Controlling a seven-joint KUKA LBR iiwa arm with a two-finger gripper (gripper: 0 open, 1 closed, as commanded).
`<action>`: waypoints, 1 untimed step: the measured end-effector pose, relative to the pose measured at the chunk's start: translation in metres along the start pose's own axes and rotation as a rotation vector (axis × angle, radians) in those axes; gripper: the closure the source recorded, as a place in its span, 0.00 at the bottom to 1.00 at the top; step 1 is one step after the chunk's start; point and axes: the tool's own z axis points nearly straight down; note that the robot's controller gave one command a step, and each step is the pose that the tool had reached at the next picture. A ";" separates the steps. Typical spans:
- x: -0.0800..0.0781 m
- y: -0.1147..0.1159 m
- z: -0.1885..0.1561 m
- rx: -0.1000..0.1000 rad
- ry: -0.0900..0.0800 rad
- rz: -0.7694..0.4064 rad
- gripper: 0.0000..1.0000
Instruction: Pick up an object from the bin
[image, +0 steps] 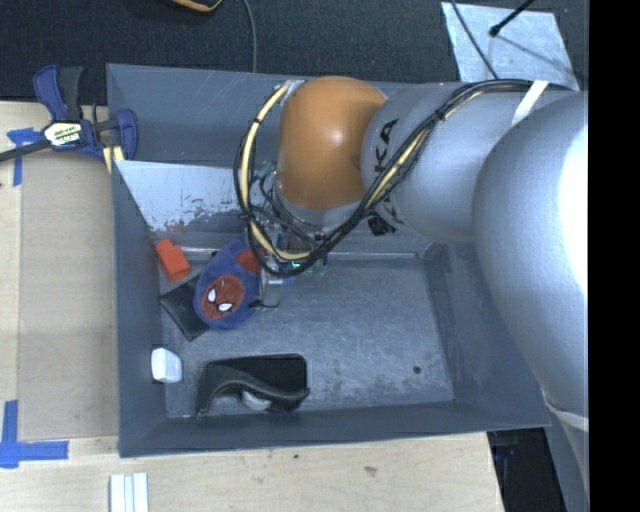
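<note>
Camera view: arm (460, 170) comes in from 3 o'clock, with its orange wrist cover (320, 140) over the bin's (380, 330) 12 o'clock side. The claw (268, 289) is low under the cover, at the right edge of a blue soft toy with a red spider-mask face (225, 292), 9 o'clock on the bin floor. Claw open or closed: can't tell, the wrist hides it. The toy lies on a flat black piece (182, 313). Orange block (172, 260) at 10 o'clock, just beside the toy. Small white bit (165, 365) at 8. Black curved thing (255, 380) at 7, apart from the rest.
</note>
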 end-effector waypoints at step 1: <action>-0.004 0.049 0.048 -0.004 -0.014 0.394 0.00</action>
